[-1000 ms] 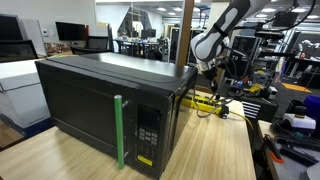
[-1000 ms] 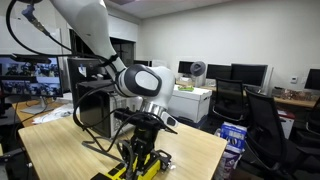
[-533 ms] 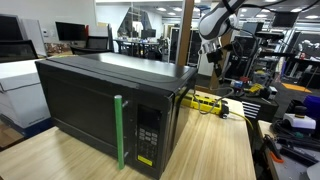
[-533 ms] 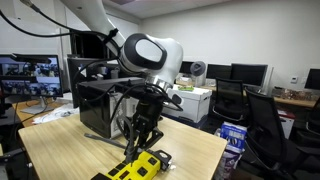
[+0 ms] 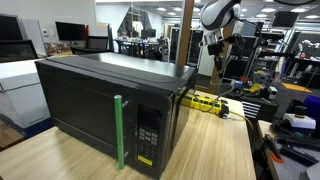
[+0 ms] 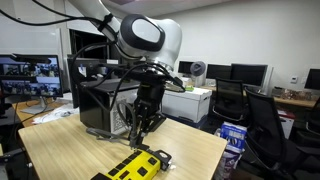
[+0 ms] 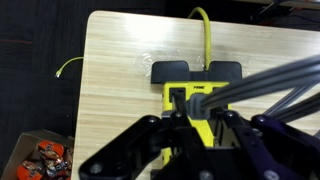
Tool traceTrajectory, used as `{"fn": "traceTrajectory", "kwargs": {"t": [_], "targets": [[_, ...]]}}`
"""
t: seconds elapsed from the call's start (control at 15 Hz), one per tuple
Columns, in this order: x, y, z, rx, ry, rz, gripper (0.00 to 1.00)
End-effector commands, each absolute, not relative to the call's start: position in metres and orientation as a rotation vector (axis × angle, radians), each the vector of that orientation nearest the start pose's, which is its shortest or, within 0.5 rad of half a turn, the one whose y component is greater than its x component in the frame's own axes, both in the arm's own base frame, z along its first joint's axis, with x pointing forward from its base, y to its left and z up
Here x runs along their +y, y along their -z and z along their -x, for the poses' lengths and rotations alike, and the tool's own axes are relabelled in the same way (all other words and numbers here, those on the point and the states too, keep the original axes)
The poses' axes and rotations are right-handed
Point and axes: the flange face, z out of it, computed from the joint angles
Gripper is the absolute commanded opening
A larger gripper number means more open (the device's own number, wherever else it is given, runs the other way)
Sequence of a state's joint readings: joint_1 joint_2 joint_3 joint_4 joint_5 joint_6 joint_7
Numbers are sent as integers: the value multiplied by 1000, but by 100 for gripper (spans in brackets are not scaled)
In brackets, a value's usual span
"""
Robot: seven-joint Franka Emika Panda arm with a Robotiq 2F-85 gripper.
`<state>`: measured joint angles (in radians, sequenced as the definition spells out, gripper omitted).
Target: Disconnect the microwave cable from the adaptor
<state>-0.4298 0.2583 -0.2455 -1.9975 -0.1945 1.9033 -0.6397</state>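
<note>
On the wooden table [image 5: 215, 150] in an exterior view, the microwave [image 5: 100, 100], door and green handle [image 5: 118, 130] turned toward 7 o'clock. Past its rear corner, at 3 o'clock from it, the adaptor [image 5: 205, 102], flat on the wood, long axis from 10 to 4 o'clock. Well above that strip, near 2 o'clock of the picture, the gripper [image 5: 213, 43], pointed down, too small there to judge.

In an exterior view again, the gripper [image 6: 138, 128] in the air, apart from the adaptor [image 6: 135, 168]. The strip low at 6 o'clock, long axis from 8 to 2 o'clock. Behind, at 10 o'clock, the microwave [image 6: 95, 100]. Thin dark cords [image 6: 122, 110] looped about the wrist (arm's own leads or the microwave cable, not to be told apart).

In the wrist view, straight down onto the adaptor [image 7: 195, 95], long axis from 12 to 6 o'clock. At its 12 o'clock end, two black blocks [image 7: 170, 70], side by side, and a yellow lead [image 7: 205, 35] off toward 12. The gripper [image 7: 200, 122] at 6 o'clock, a strip of yellow visible between the jaws. Clenched on something, most likely. From the fingers toward 3 o'clock, two blurred grey bands [image 7: 270, 85].
</note>
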Motion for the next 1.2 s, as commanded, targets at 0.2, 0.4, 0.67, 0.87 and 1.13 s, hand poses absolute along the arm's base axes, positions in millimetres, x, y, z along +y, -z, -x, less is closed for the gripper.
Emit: {"fn": "traceTrajectory", "kwargs": {"t": [0.2,0.4,0.67,0.87,1.13], "targets": [[-325,-319,-445,-203,-601,3067,7],[-312,-313,-458,-255,-593,3085,7],[-297,-305,-469,-314,-582,3101,7],[-279,-287,-478,-358,-568,3127,7],[-260,-249,-488,-354,-568,3185,7]]}}
